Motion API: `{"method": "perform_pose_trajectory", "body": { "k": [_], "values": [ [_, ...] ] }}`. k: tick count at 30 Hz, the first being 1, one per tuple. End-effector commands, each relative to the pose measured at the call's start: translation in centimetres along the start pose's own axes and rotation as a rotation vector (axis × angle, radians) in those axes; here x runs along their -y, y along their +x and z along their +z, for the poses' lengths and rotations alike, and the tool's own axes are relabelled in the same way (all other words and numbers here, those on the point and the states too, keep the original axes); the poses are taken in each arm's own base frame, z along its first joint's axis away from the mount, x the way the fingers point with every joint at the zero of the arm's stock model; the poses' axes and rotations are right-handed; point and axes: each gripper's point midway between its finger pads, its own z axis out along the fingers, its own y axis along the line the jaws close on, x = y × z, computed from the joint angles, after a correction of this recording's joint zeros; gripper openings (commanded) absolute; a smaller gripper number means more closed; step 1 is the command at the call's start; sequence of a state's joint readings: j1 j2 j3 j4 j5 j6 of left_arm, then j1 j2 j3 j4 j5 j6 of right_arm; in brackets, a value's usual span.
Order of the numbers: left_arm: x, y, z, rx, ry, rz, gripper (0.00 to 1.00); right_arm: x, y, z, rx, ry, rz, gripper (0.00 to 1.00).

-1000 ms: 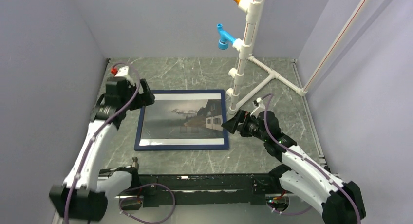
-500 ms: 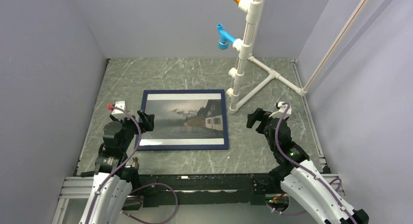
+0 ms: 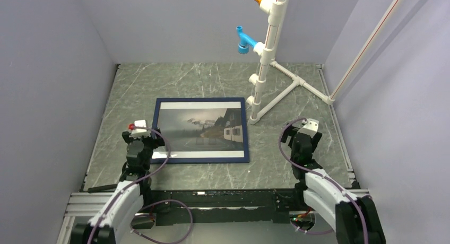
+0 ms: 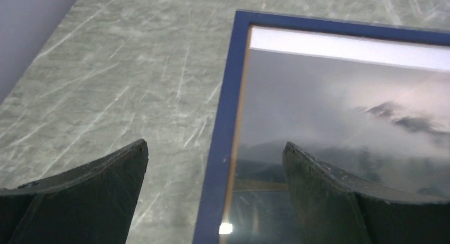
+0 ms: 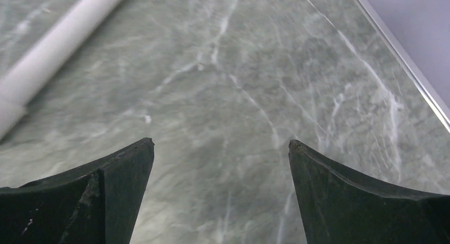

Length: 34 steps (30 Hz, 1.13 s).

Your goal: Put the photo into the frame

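**Checking the seating with nothing gripped**

The photo [image 3: 201, 130], a grey mountain-and-lake print with white bands along its far and near edges, is seen lying face up inside the frame [image 3: 200, 160]. The frame's navy rails surround it on all four sides. The pair lies flat near the middle of the table [image 3: 212, 85].

The insertion is judged done or nearly so, and the step in hand is taken to be a check of the fit. That is best done with both arms clear. If a corner is found proud, only a rail should be pressed, never the glossy surface.

The left gripper [image 3: 144, 142] is poised at the frame's left rail, towards the near corner, its jaws spread wide and empty. The right gripper [image 3: 300, 139] is placed well apart from the frame, to its right, equally spread and empty. A white pipe stand [image 3: 264, 69] is set just beyond the frame's far right corner.

From above, most of the outline is shown, but not the seam. In the left wrist view, a thin pale brown line is revealed between rail and print, with a bright glint. Whether the print sits flush cannot be told. In the right wrist view, bare table and its edge, some wall and a length of the stand are shown.
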<state>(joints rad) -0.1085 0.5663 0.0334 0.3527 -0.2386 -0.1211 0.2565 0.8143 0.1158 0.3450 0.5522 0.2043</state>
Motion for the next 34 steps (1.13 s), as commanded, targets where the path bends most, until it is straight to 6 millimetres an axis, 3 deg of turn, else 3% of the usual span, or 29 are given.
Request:
{"method": "perform_pose_trajectory", "body": {
  "k": [1,3,7,10,11,12,15,18,19,21,26,34],
  "values": [
    [-0.8,-4.1,1.3,0.23,-0.045,0.084,0.99,-0.8,-4.8,1.7,0.205,-0.08,0.106,0.99],
    [-0.1,-4.0,2.1,0.218,-0.009,0.131,0.99,-0.8,-5.7,2.5,0.231,-0.08,0.124,0.99],
    [0.7,-6.3,4.2,0.269,0.002,0.171,0.99,-0.8,-6.1,5.2,0.212,-0.052,0.104,0.99],
    [1.3,-5.8,5.4,0.25,0.037,0.226,0.99,-0.4,-5.4,7.4,0.113,-0.013,0.112,0.99],
    [0.9,-4.6,5.5,0.229,0.023,0.229,0.99,-0.4,-5.4,7.7,0.098,-0.017,0.104,0.98],
    [0.5,-5.8,5.4,0.307,-0.007,0.211,0.99,-0.5,-5.7,7.7,0.115,-0.026,0.089,0.98],
    [-0.6,-4.5,5.0,0.272,-0.07,0.18,0.99,0.0,-6.2,7.3,0.172,-0.024,0.064,0.98],
    [-0.8,-4.5,6.8,0.211,-0.108,0.187,0.99,0.9,-4.4,7.6,0.205,-0.005,0.065,0.99],
    [-1.3,-4.3,7.6,0.177,-0.141,0.181,0.99,1.0,-5.8,7.7,0.284,0.0,0.069,0.99],
    [-1.6,-4.0,7.6,0.142,-0.146,0.146,0.99,0.0,-5.0,8.5,0.189,-0.033,0.038,0.99],
    [-1.9,-4.1,7.8,0.144,-0.165,0.145,0.99,0.9,-5.1,8.3,0.226,0.026,0.058,1.0],
    [-1.9,-4.3,7.8,0.157,-0.164,0.148,0.99,0.8,-5.0,8.4,0.215,0.023,0.054,1.0]
  ]
}}
